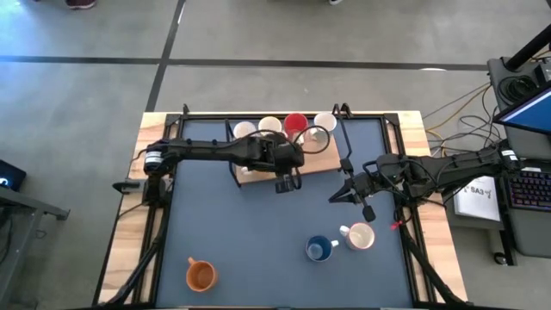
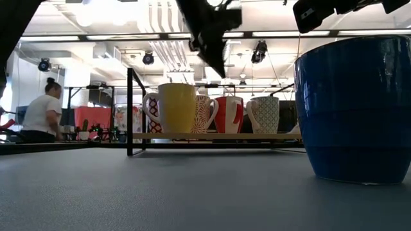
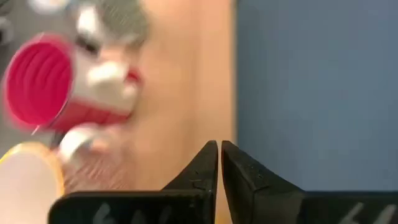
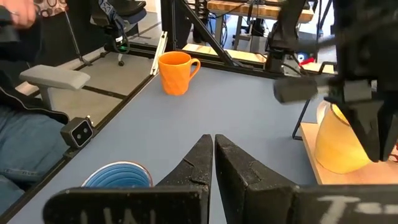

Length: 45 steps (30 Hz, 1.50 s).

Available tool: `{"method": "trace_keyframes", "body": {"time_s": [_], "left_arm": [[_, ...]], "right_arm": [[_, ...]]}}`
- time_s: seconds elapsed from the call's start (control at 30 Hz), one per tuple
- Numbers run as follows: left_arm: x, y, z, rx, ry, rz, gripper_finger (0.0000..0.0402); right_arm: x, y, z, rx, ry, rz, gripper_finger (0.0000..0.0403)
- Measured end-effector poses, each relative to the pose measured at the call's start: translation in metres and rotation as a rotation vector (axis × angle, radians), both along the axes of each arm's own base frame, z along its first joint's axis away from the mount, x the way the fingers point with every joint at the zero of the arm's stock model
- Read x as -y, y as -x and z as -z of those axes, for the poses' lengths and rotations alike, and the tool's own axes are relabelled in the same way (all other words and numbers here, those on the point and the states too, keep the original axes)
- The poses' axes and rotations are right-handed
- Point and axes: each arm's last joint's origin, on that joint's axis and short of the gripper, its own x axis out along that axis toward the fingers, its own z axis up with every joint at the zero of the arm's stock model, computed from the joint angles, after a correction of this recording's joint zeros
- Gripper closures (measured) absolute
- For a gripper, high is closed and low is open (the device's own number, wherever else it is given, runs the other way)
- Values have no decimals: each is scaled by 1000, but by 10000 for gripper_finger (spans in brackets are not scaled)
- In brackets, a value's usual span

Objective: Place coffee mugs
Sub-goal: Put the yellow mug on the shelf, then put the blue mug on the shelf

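Several mugs stand upright in a row on a wooden board (image 1: 258, 172) at the table's far middle: cream ones (image 1: 244, 131), a red one (image 1: 295, 123) and patterned ones (image 2: 264, 114). A blue mug (image 1: 319, 250) and a white mug (image 1: 360, 235) stand on the mat near the right edge. An orange mug (image 1: 201, 275) stands near the left front. My left gripper (image 1: 286, 182) hangs shut over the board's near edge (image 3: 219, 144). My right gripper (image 1: 335, 197) is shut above the mat, beyond the blue mug (image 4: 213, 138).
A black metal frame (image 2: 130, 112) runs around the board's side and the table's far edge. The dark blue mat (image 1: 250, 232) lies bare between the board and the three loose mugs. A seated person's leg (image 4: 25, 149) shows beside the table.
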Motion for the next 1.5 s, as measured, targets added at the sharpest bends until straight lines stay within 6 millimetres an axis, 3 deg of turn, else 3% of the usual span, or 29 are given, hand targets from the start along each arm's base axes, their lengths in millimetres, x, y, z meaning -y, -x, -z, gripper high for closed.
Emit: {"method": "trace_keyframes", "body": {"time_s": [0.3, 1.17, 1.33, 1.5], "left_arm": [[-3, 9, 29, -100, -22, -63, 400], [-3, 28, 35, -261, -19, -186, 402], [13, 25, 30, -219, -25, -135, 402], [39, 25, 8, -93, -56, 9, 402]], "right_arm": [[0, 0, 0, 0, -1, 0, 394], [0, 0, -1, 1, -18, 5, 394], [0, 0, -1, -7, -38, 12, 394], [0, 0, 1, -35, -70, 22, 394]]}}
